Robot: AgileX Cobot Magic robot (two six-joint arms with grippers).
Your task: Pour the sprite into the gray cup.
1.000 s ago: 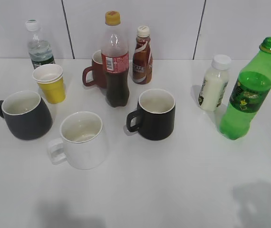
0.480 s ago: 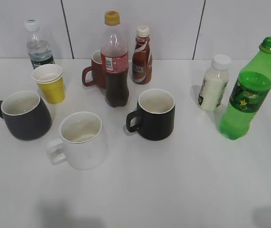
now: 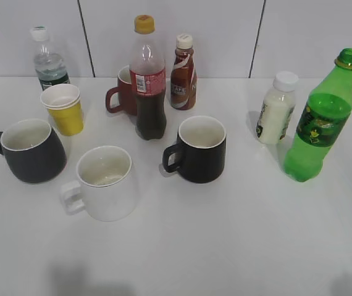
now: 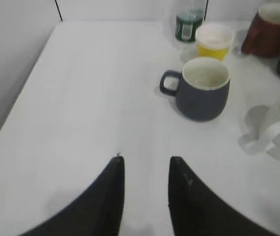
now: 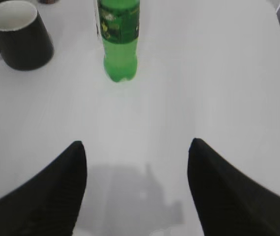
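Observation:
The sprite bottle (image 3: 320, 123), green with a green cap, stands upright at the right of the table; it also shows in the right wrist view (image 5: 119, 34). The gray cup (image 3: 29, 150) stands at the left, handle to the left; it also shows in the left wrist view (image 4: 202, 88). My right gripper (image 5: 137, 147) is wide open and empty, above bare table in front of the bottle. My left gripper (image 4: 145, 160) is open and empty, well short of the gray cup. Neither gripper shows in the exterior view.
A white mug (image 3: 104, 182), a black mug (image 3: 199, 148), a cola bottle (image 3: 149, 79), a brown mug (image 3: 123, 92), a coffee bottle (image 3: 183, 64), a yellow cup (image 3: 65, 108), a water bottle (image 3: 49, 60) and a milk bottle (image 3: 273, 108) stand about. A wall lies behind.
The shadow at the lower right of the table has shrunk and slid off the bottom edge. The objects have not moved.

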